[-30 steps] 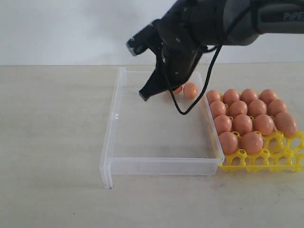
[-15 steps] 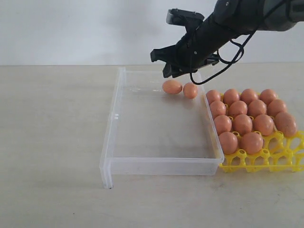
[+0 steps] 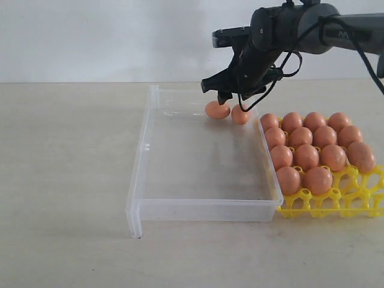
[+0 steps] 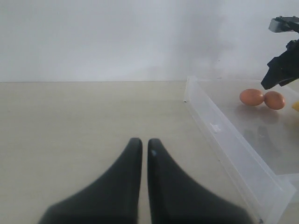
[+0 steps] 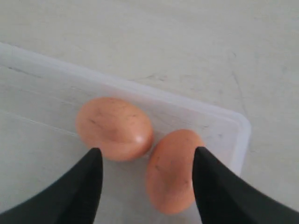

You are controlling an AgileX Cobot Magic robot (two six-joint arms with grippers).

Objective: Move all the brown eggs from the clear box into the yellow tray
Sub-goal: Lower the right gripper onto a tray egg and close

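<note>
Two brown eggs lie touching in the far right corner of the clear box (image 3: 144, 180): one egg (image 3: 217, 110) (image 5: 114, 128) and a second egg (image 3: 240, 114) (image 5: 172, 170). My right gripper (image 3: 233, 96) (image 5: 147, 156) hangs open just above them, its fingers (image 5: 212, 186) straddling the second egg. The yellow tray (image 3: 336, 201) stands right of the box, holding several brown eggs (image 3: 306, 157). My left gripper (image 4: 141, 142) is shut on nothing, high over the table left of the box; it does not show in the exterior view.
The clear box's right wall (image 3: 270, 162) borders the tray. Bare beige table (image 3: 66, 180) spreads left of the box. A white wall stands behind.
My right arm swung from the box's far middle to the right and lowered, so its open fingers now sit just over the two eggs. The eggs have not moved.
</note>
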